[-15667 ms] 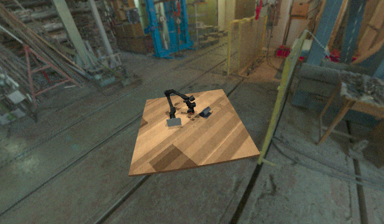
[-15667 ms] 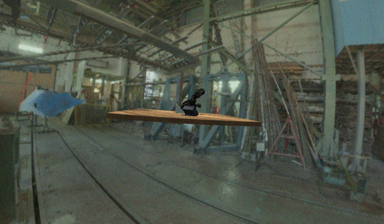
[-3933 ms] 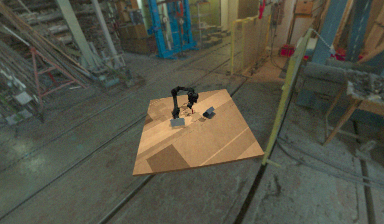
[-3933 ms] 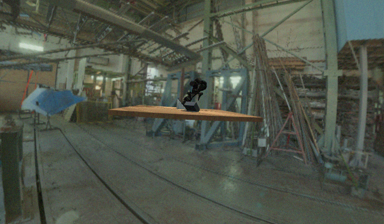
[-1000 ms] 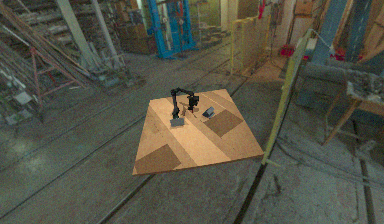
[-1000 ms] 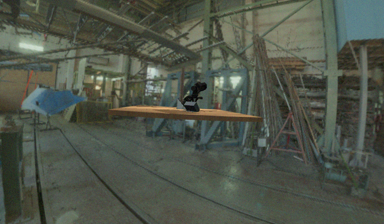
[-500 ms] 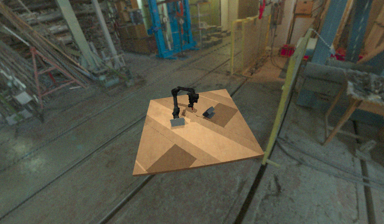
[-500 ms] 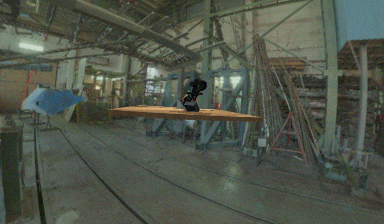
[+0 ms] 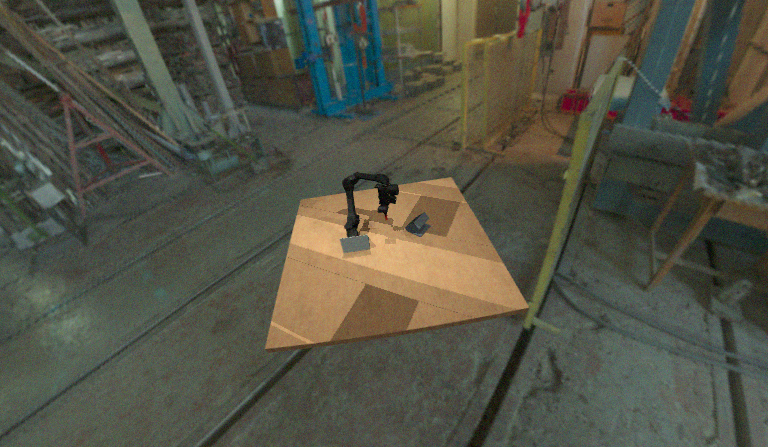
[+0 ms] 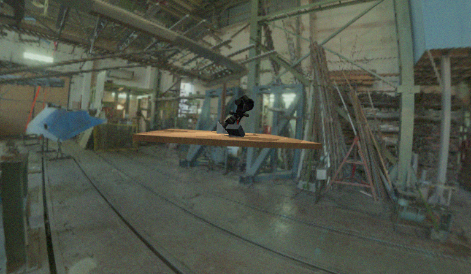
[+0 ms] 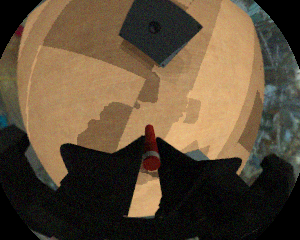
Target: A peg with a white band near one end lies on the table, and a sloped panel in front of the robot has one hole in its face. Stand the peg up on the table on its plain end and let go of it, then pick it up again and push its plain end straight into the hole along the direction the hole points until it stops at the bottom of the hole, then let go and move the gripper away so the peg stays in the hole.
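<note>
My gripper (image 9: pixel 384 211) (image 11: pixel 150 139) is shut on the red peg (image 9: pixel 386 216) (image 10: pixel 237 121) (image 11: pixel 149 131). In the wrist view the end with the white band faces the camera and the plain end points away, down toward the table (image 9: pixel 453 283). The peg appears to hang above the table. The dark sloped panel (image 9: pixel 417 224) (image 10: pixel 235 130) (image 11: pixel 180 30) stands apart from the peg, at the top of the wrist view. Its single round hole (image 11: pixel 154 27) is empty. In the exterior view the fingertips are small and hard to make out.
A light grey plate (image 9: pixel 355 244) (image 10: pixel 220 128) stands tilted beside the arm's base. The arm arches over the table from that base. Shadows of the arm and panel fall on the table. The table's edges show in the top and exterior views.
</note>
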Controlling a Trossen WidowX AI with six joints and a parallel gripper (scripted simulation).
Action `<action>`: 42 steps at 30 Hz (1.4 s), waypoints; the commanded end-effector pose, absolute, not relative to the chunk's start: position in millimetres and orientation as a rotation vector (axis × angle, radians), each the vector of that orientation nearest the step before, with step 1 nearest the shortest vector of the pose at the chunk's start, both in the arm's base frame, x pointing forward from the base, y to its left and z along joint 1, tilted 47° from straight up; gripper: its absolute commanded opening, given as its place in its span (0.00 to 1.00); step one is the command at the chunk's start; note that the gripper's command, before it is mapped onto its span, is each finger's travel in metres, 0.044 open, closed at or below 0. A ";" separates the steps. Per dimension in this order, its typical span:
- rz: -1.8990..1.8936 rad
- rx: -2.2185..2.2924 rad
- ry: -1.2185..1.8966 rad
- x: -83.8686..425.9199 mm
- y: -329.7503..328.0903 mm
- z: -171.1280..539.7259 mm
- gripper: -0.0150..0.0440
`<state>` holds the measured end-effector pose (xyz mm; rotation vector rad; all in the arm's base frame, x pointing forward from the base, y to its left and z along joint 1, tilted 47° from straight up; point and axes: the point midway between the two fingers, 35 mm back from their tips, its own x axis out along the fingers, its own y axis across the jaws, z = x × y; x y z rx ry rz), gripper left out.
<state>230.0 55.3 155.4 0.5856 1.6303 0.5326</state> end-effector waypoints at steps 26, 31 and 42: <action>0.372 0.341 1.464 266.2 61.2 157.3 0.25; 0.346 0.312 1.424 273.4 63.1 160.2 0.25; 0.292 0.263 1.327 289.6 68.5 169.5 0.25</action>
